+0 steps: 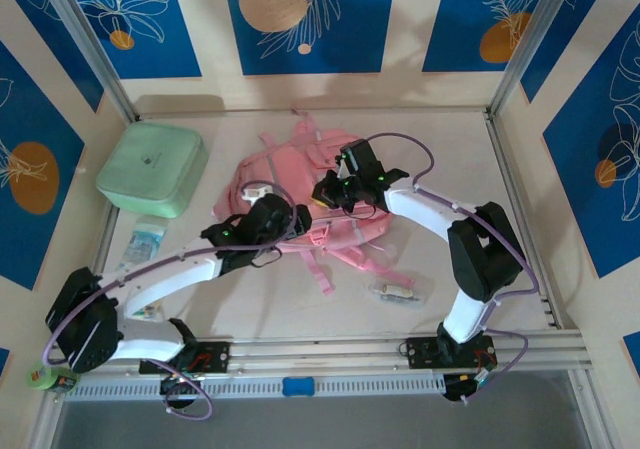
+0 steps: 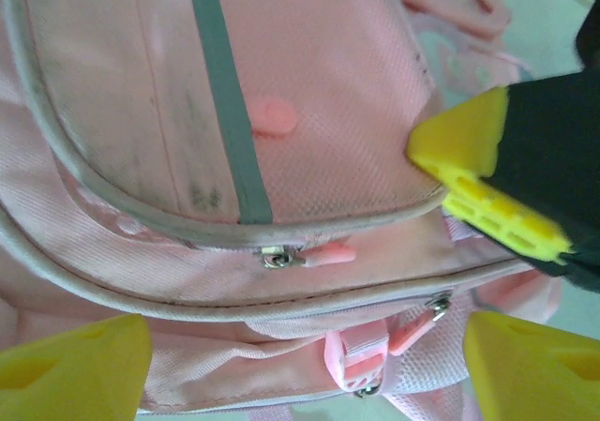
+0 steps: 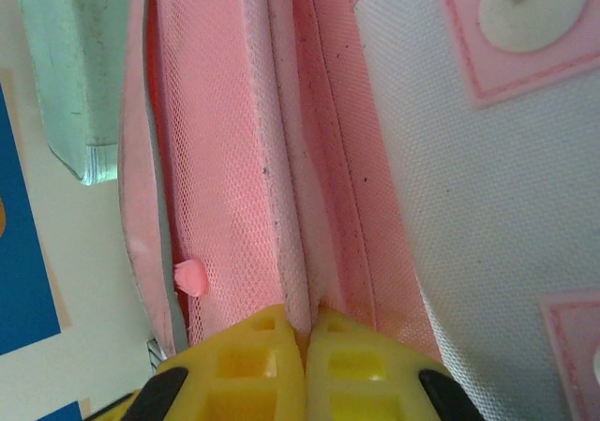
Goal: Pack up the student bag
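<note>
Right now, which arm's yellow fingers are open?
The left arm's fingers, spread wide apart over the soft pink fabric backpack. The right arm's fingers are pressed together at a seam of that backpack.

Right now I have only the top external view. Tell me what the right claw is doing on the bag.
Observer: The right claw is shut, with a pink seam of the student bag pinched between its yellow pads.
Operator: Now give me the left claw.
Observer: The left claw is open, its fingertips wide apart over the bag's front pocket, nothing gripped.
Operator: Report what lies ahead of it.
Observer: A metal zip slider with a pink pull tab sits on the grey-piped pocket edge.
</note>
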